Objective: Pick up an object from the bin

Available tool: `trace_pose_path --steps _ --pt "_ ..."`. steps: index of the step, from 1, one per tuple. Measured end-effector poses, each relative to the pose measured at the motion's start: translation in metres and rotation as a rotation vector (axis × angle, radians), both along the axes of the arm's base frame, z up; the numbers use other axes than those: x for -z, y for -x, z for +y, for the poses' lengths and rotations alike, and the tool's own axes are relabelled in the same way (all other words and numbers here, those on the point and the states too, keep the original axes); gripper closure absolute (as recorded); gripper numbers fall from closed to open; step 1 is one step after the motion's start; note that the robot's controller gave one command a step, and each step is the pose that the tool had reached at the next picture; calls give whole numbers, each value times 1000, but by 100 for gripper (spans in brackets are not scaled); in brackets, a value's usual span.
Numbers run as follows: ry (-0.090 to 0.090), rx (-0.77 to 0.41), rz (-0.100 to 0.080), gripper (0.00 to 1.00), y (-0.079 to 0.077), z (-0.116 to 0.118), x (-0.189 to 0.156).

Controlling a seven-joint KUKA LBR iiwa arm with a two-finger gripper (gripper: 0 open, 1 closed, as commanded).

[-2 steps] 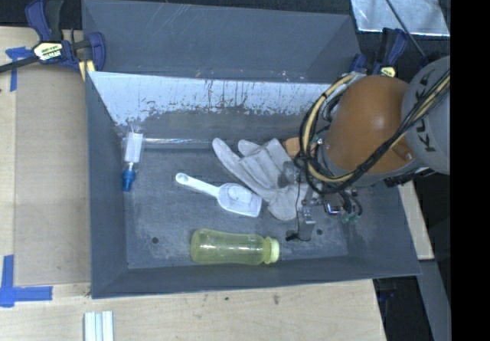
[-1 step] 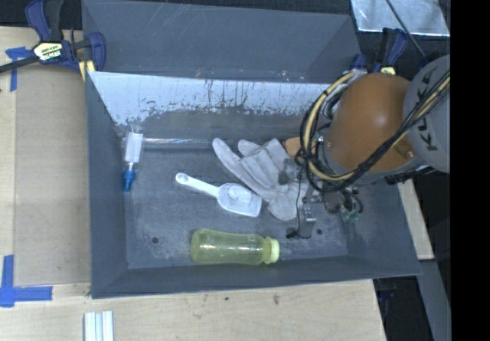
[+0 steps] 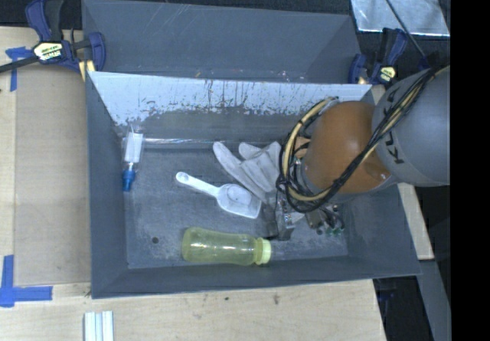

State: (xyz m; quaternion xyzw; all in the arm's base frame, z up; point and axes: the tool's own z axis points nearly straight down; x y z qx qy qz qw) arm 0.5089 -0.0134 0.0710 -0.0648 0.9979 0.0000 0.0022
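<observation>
Yellow bottle [image 3: 222, 247] just beside end effector [image 3: 280, 226] | grip state: cannot tell | step judged: pre-grasp | next: centre, close, lift.

one each, bottle [image 3: 226, 247], scoop [image 3: 222, 192], glove [image 3: 253, 163], tube [image 3: 132, 157]

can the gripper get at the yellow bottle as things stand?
Probably yes: the gripper is right by the cap end of the yellow bottle, nothing lies on that bottle, and the white scoop lies apart from it.
</observation>
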Motion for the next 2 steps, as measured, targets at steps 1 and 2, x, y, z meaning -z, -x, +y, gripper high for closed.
trace_pose_path --steps 1,2 --pt "0 -1 3 0 1 0 1" --pt "0 -1 2 0 1 0 1"
